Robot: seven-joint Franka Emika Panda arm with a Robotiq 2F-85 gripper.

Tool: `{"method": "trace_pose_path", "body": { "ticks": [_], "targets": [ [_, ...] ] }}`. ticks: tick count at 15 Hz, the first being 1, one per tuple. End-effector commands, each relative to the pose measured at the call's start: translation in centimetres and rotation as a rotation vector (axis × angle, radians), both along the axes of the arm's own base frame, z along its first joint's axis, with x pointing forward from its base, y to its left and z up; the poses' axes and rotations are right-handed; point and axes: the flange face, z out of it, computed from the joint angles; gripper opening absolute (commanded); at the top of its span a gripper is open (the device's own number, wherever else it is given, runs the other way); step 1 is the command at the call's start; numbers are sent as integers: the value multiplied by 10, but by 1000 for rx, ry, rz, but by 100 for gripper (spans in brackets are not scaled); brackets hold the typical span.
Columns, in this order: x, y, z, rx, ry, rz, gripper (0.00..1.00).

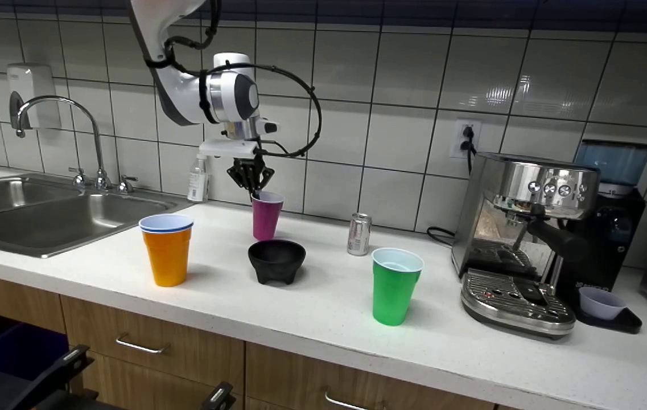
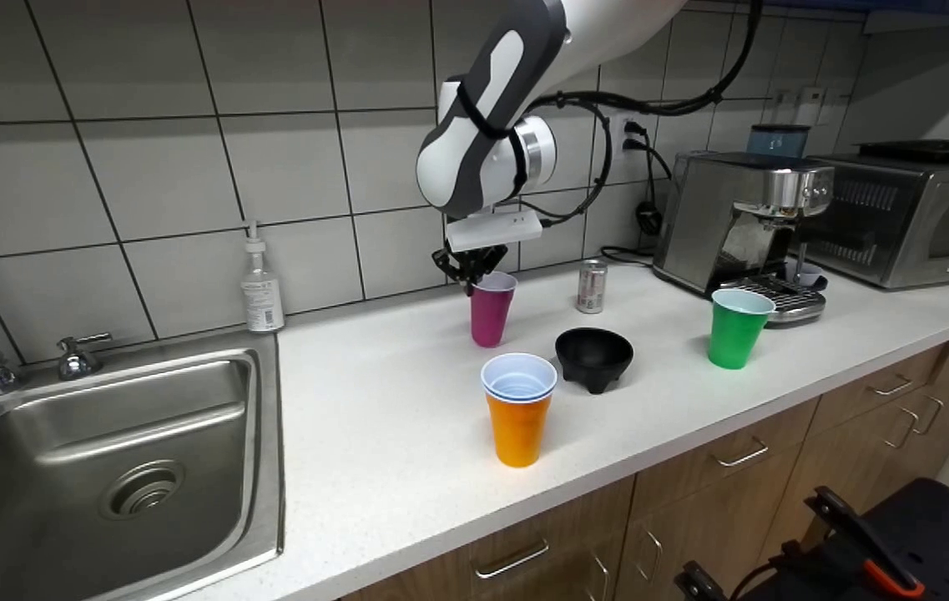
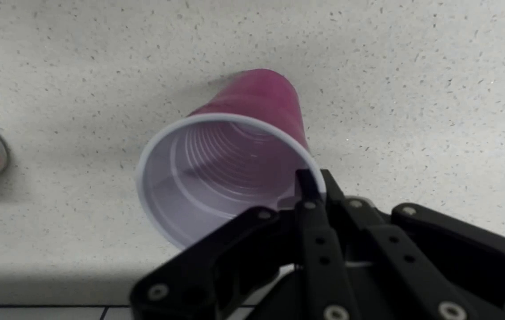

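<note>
A white counter [image 1: 323, 302] runs across both exterior views, with a tiled wall [image 1: 403, 102] behind it and wooden drawers [image 1: 186, 336] below. The robot arm [image 1: 189, 94] hangs from the top edge, left of centre in an exterior view. A steel sink [image 2: 270, 434] fills the lower left of an exterior view. A microwave [image 2: 916, 209] stands at the right side of that same frame, and a shiny coffee machine [image 1: 562, 176] sits at the right of an exterior view.

The black gripper [image 3: 319, 181] comes in from the bottom of the wrist view. It is closed on the rim of the pink cup [image 1: 267, 218], one finger inside the wall and one outside. The cup lies in the middle of the wrist view, its pale mouth facing the camera; in both exterior views it is near the centre, leaning slightly. Its base touches the counter.

An orange cup [image 1: 168, 256] with two rims showing stands upright at left of centre in an exterior view, and a green cup [image 1: 394, 293] stands upright at lower right of centre. A pump soap bottle [image 2: 262, 292] is beside the sink's back corner. A black bowl [image 1: 277, 263] on short legs sits near the pink cup, at the middle of the frame. A small silver can [image 1: 359, 234] stands right of the bowl, near the wall; the left edge of the wrist view cuts it off.
</note>
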Motion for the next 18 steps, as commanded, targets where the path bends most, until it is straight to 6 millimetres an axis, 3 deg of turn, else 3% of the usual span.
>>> {"method": "trace_pose_path", "body": {
  "ticks": [1,13,18],
  "targets": [
    [-22,15,16,-22,-31,-26,1],
    [-65,86,31,-69,-102,-59,1],
    [-74,106,32,-82,-123,-64,1]
  ]
}}
